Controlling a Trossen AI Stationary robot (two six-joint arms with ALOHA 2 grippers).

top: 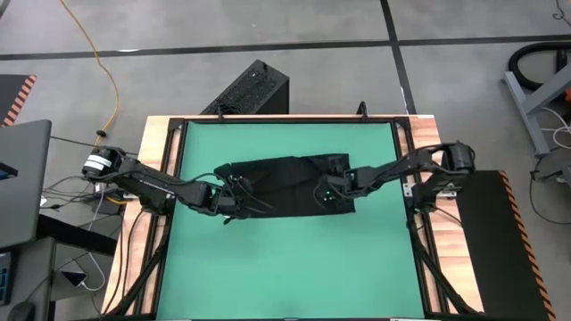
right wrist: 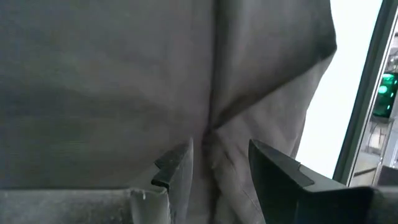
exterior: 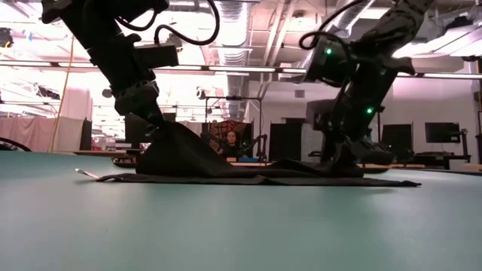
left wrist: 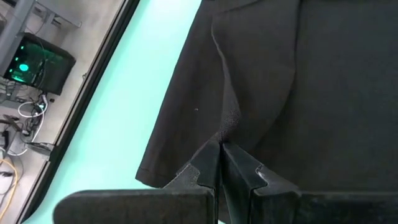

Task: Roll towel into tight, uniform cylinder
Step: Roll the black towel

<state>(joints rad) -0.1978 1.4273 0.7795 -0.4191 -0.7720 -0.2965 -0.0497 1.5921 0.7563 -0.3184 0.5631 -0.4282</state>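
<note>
Green mat (top: 285,259) covers the table, with the towel (top: 285,183) spread at its middle. Left end effector (left wrist: 221,149) is pinched tight on a fold at the towel's left end, lifting it. Right end effector (right wrist: 219,163) stands apart over the right end, gripping nothing.

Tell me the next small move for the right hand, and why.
Probably close the right hand on the towel fold between its open fingers. The left hand is already shut on a pinched ridge at its end, lifting it off the green mat, while the right end lies low.
</note>
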